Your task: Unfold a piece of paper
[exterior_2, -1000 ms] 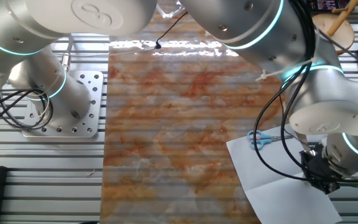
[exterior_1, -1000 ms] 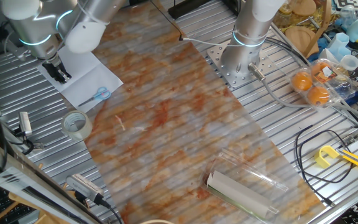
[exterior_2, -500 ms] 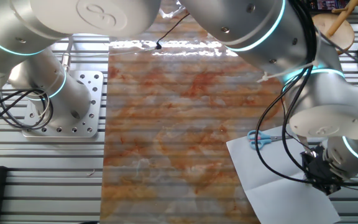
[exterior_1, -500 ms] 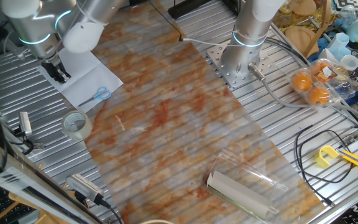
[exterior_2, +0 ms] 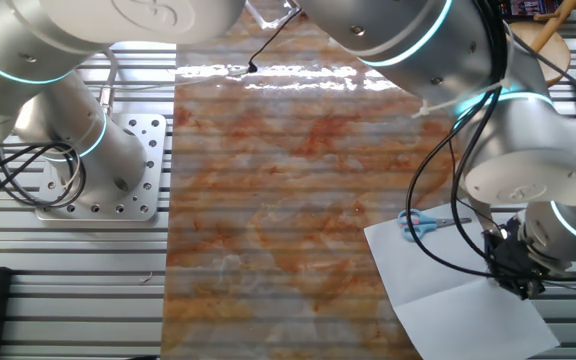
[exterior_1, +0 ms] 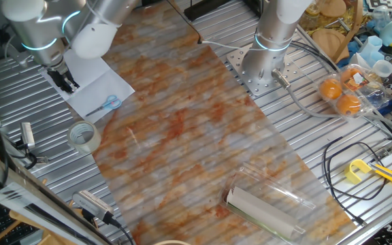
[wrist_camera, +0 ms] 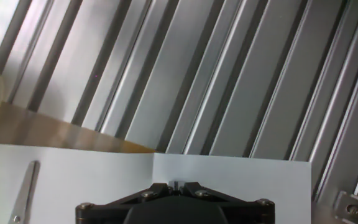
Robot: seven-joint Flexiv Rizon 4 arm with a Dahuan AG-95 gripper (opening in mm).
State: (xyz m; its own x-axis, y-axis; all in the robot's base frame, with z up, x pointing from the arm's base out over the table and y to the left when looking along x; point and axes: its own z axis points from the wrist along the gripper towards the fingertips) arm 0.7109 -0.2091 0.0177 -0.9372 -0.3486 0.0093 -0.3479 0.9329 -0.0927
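The piece of paper (exterior_1: 94, 85) is a white sheet lying flat at the far left of the table, with a fold crease across it and a pair of light-blue-handled scissors on it. It also shows in the other fixed view (exterior_2: 448, 300) and in the hand view (wrist_camera: 92, 174). My gripper (exterior_1: 65, 80) stands just over the sheet's outer edge, on the crease line (exterior_2: 516, 283). In the hand view the black fingertips (wrist_camera: 176, 185) are closed together over the crease. I cannot tell whether they pinch the sheet.
A translucent tape roll (exterior_1: 84, 136) lies next to the paper's near corner. An off-white rolled sheet in clear plastic (exterior_1: 264, 207) lies at the front. A second arm's base (exterior_1: 264, 68) stands at the back. Oranges in a plastic box (exterior_1: 342, 92) and cables lie at the right.
My gripper has shifted slightly along the paper's edge. The paper's outer part has shifted slightly with it.
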